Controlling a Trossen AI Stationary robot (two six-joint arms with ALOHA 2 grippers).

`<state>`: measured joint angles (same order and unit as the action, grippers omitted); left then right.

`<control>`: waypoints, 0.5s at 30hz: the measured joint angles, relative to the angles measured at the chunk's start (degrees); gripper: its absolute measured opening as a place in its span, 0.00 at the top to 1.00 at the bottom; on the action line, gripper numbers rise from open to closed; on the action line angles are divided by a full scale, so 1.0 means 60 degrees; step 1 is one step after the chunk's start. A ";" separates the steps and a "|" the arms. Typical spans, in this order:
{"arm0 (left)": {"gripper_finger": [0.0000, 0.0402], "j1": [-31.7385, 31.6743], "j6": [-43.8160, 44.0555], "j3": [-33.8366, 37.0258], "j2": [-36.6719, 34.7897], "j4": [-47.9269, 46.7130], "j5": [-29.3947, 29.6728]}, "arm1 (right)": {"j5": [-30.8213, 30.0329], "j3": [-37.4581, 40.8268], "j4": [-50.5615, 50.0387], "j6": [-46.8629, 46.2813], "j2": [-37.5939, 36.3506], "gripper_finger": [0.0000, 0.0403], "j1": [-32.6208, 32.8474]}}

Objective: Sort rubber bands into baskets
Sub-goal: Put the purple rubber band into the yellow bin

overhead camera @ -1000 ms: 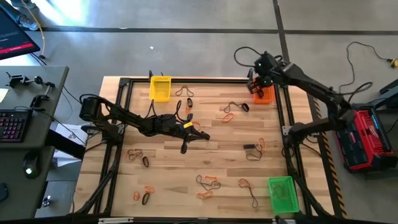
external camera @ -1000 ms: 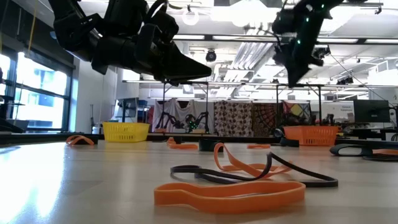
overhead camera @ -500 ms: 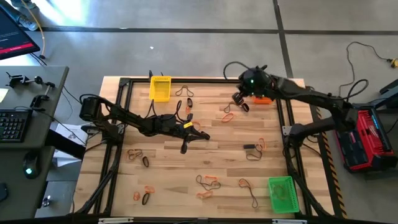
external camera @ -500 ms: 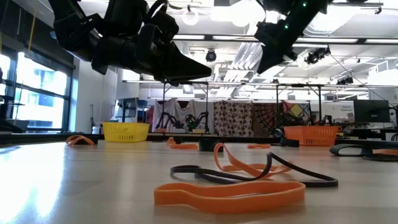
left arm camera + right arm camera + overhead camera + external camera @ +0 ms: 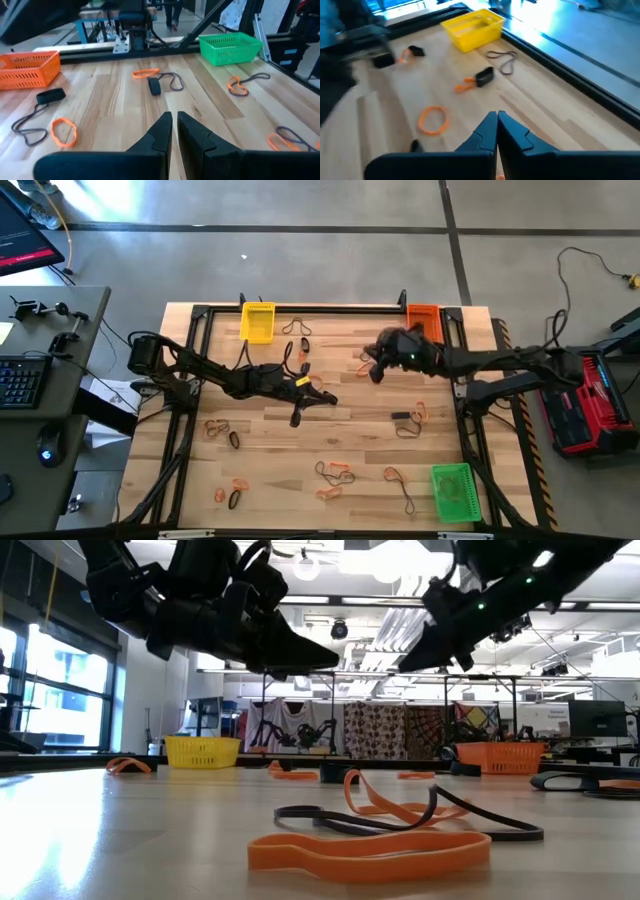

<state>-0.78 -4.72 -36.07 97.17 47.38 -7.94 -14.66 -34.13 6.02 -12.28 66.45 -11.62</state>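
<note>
now right gripper [image 5: 377,372] clenched empty beside orange basket [image 5: 424,317], left gripper [image 5: 297,418] closed mid-table

A grey concrete floor [image 5: 330,205] surrounds the wooden table [image 5: 270,445]. A desk with a keyboard [image 5: 18,380] stands beside it; patterned cloths [image 5: 385,730] hang behind, under bright ceiling lights [image 5: 400,560].

L gripper [image 5: 173,131] shut, empty, above table [image 5: 210,95]; orange basket [image 5: 27,68], green basket [image 5: 230,47], bands [image 5: 63,131] scattered.
</note>
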 joint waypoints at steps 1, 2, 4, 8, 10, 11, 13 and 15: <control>0.95 0.0000 0.0002 0.0000 0.0000 -0.0065 0.0000 | -0.0137 0.0033 -0.0004 0.0069 -0.0071 1.00 0.0257; 0.95 0.0000 0.0002 0.0000 0.0000 -0.0134 0.0000 | -0.0345 0.0040 -0.0004 0.0153 -0.0116 1.00 0.0514; 0.95 0.0000 0.0002 -0.0004 0.0000 -0.0242 0.0002 | -0.0694 0.0040 0.0035 0.0408 -0.0184 1.00 0.1050; 0.95 0.0000 0.0003 -0.0004 -0.0109 -0.0640 0.0004 | -0.1370 0.0040 0.0219 0.0867 -0.0189 1.00 0.2114; 0.95 0.0007 0.0002 -0.0004 -0.0331 -0.1077 0.0005 | -0.1744 0.0036 0.0126 0.0963 -0.0189 1.00 0.2577; 0.95 0.0017 0.0002 -0.0004 -0.0476 -0.1351 0.0009 | -0.1892 0.0036 0.0037 0.0973 -0.0186 1.00 0.2772; 0.95 0.0073 0.0002 -0.0004 -0.0847 -0.2062 0.0019 | -0.2057 0.0036 -0.0044 0.0919 -0.0186 1.00 0.3095; 0.95 0.0174 0.0000 -0.0004 -0.1330 -0.2837 0.0018 | -0.2061 0.0036 -0.0043 0.0788 -0.0186 1.00 0.3332</control>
<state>0.27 -4.72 -36.10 89.19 30.36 -7.84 -27.03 -33.91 5.76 -7.55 65.34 8.37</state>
